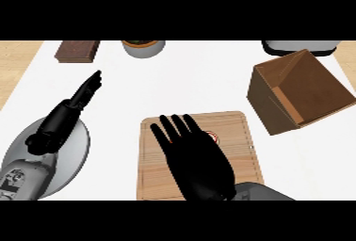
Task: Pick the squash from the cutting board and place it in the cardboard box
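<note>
A wooden cutting board lies at the counter's front centre. My right hand hovers over it, open, with fingers spread and pointing away from me. It covers most of the board's middle. Only a small reddish and pale bit peeks out at the hand's right edge; I cannot tell whether it is the squash. The cardboard box stands open and tilted at the right, apart from the board. My left hand is at the left, open, fingers straight and pointing away.
A grey plate lies under my left forearm at the front left. Along the back edge stand a dark brown block, a grey pot and a white and dark appliance.
</note>
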